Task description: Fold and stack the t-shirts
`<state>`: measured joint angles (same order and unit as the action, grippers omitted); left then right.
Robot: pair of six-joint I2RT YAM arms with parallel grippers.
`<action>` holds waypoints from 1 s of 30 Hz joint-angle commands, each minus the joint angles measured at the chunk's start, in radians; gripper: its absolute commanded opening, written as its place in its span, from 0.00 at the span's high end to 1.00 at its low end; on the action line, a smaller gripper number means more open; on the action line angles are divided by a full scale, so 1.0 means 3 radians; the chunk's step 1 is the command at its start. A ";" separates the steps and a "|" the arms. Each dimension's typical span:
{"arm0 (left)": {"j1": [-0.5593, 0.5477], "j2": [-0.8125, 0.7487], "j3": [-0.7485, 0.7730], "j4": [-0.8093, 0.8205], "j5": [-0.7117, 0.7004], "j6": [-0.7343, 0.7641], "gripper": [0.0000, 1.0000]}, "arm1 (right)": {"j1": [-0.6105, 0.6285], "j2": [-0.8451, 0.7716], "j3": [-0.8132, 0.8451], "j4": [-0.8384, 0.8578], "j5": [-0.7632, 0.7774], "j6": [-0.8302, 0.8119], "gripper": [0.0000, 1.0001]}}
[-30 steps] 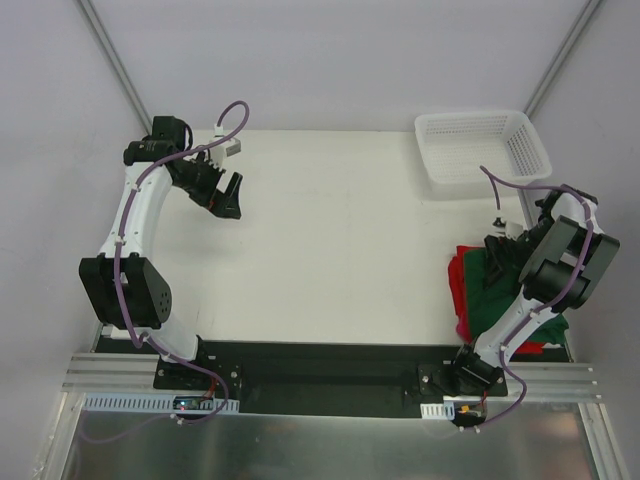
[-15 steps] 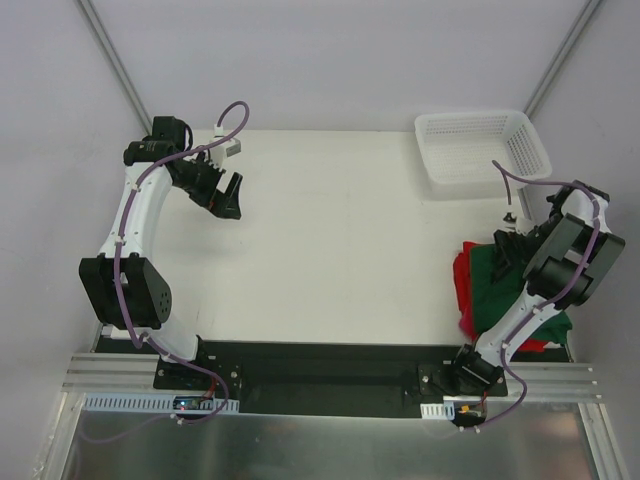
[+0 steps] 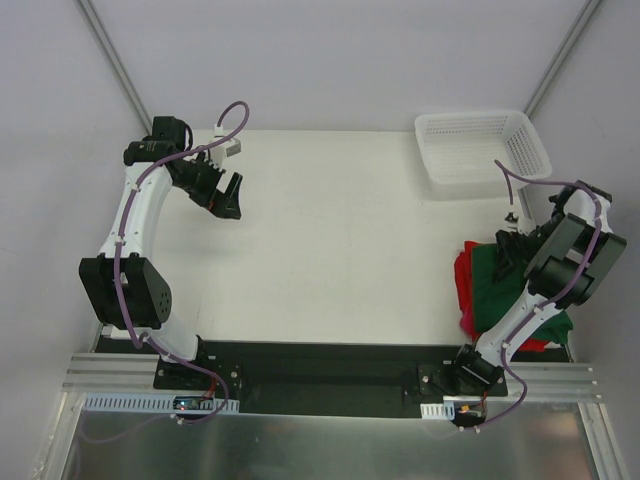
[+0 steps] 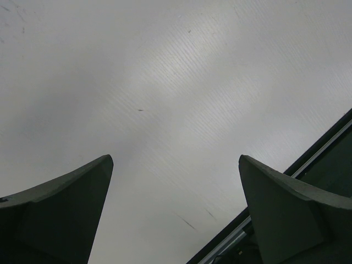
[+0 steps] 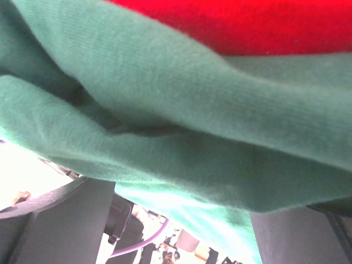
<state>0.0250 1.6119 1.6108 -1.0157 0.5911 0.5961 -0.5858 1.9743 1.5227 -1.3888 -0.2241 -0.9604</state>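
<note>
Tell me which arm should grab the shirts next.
Right. The right tool is open at the green shirt and red shirt; the left tool hangs open above the table, far from them.

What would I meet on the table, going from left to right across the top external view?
Black left gripper → bright red cloth t-shirt → dark green cloth t-shirt.
</note>
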 commanded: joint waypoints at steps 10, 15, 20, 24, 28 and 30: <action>-0.0032 -0.0009 0.0133 -0.0020 0.0060 0.0059 0.01 | -0.0026 -0.0419 0.0937 -0.0893 -0.0136 -0.0398 0.04; -0.0047 0.0026 0.0199 -0.0025 0.0070 0.0059 0.01 | 0.0101 -0.0603 0.0769 -0.0893 -0.0586 -0.0542 0.04; -0.0053 0.0037 0.0245 -0.0020 0.0039 0.0064 0.01 | 0.0306 -0.0731 0.0371 -0.0893 -0.0761 -0.0848 0.04; -0.0063 -0.0004 0.0220 -0.0020 0.0024 0.0064 0.01 | 0.0480 -0.0803 0.0100 -0.0567 -0.0629 -0.0798 0.04; -0.0063 -0.0050 0.0138 -0.0025 -0.0007 0.0079 0.01 | 0.0597 -0.0951 -0.0171 -0.0198 -0.0516 -0.0874 0.04; -0.0058 -0.0091 0.0112 -0.0025 -0.0022 0.0089 0.01 | 0.0674 -0.1079 -0.0304 0.0042 -0.0430 -0.0925 0.04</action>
<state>0.0124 1.6203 1.6489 -1.0149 0.5907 0.5961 -0.4133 1.7588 1.4796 -1.3128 -0.3779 -1.1847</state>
